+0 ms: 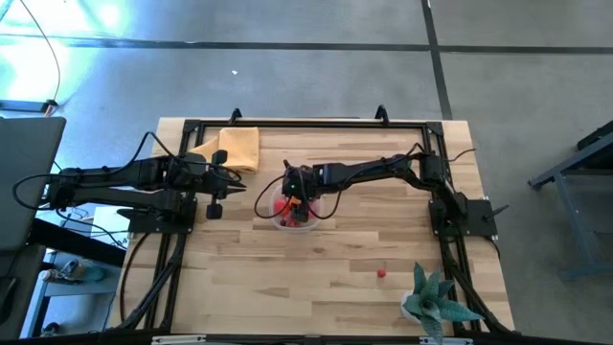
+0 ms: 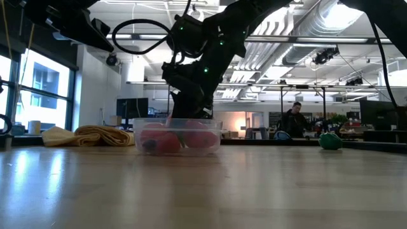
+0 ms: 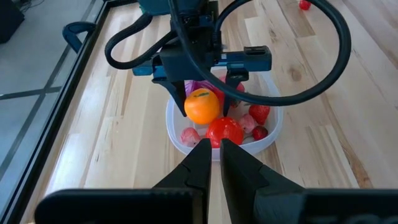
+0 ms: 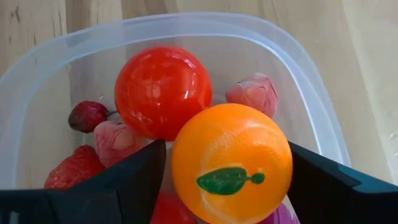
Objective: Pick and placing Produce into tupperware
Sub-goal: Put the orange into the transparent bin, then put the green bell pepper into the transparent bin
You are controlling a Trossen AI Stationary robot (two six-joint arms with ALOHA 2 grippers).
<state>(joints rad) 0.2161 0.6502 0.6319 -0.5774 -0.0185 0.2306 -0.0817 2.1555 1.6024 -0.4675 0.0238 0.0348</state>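
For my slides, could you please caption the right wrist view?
Right gripper has its fingers around an orange in the tub, beside a red tomato and pink pieces.

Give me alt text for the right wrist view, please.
The right hand has its fingers around an orange toy fruit with a green leaf mark in the clear plastic tub. Inside lie a shiny red toy tomato, pink pieces and a small dark red cherry.

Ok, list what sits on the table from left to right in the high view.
Left gripper → yellow cloth → tupperware with the right gripper around an orange in it → stray red piece → potted plant.
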